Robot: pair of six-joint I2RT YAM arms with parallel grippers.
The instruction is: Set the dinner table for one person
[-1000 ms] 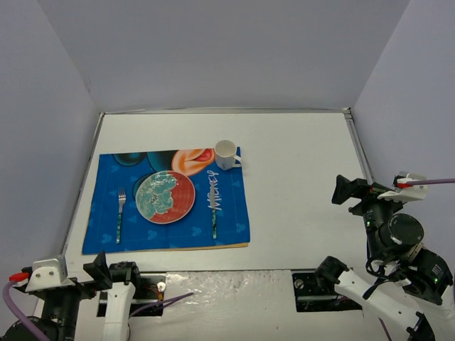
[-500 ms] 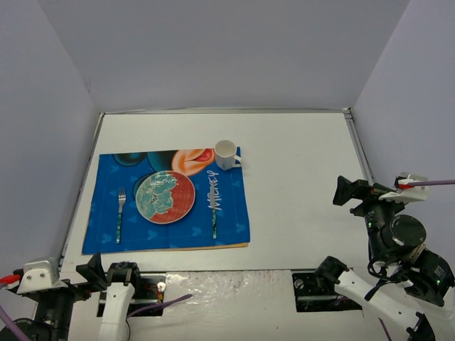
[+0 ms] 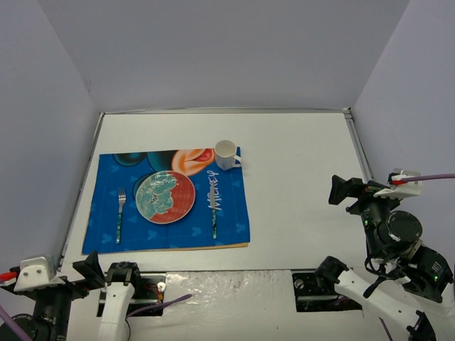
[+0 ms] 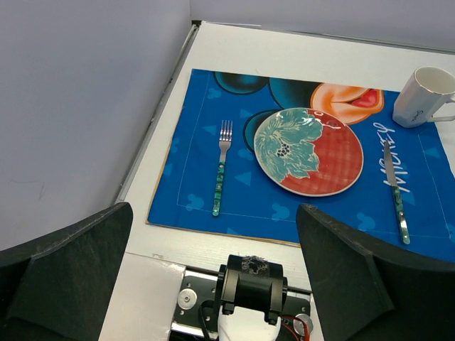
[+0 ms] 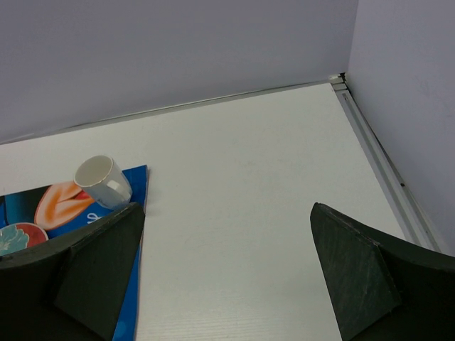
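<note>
The dinner table (image 3: 298, 163) is a white top with a thin metal rim. On its left lies a blue placemat (image 3: 231, 224) carrying a teal-and-red plate (image 3: 165, 197), a fork (image 3: 120, 213) to the plate's left, a knife (image 3: 213, 209) to its right and a white mug (image 3: 226, 153) at the mat's far right corner. My left gripper (image 3: 91, 266) hangs open over the near left edge, holding nothing; its wrist view looks down on the plate (image 4: 311, 151) and fork (image 4: 220, 177). At the right, my right gripper (image 3: 343, 190) is open and empty above bare tabletop (image 5: 249, 177).
Grey walls close in the table on the left, far and right sides. The left arm's black base (image 4: 250, 284) and a metal mounting plate (image 3: 234, 284) sit at the near edge. The right arm's base (image 3: 330, 270) is near the front right.
The left arm has drifted a little to the left at the near edge. The right gripper has shifted slightly left. Nothing on the placemat has moved.
</note>
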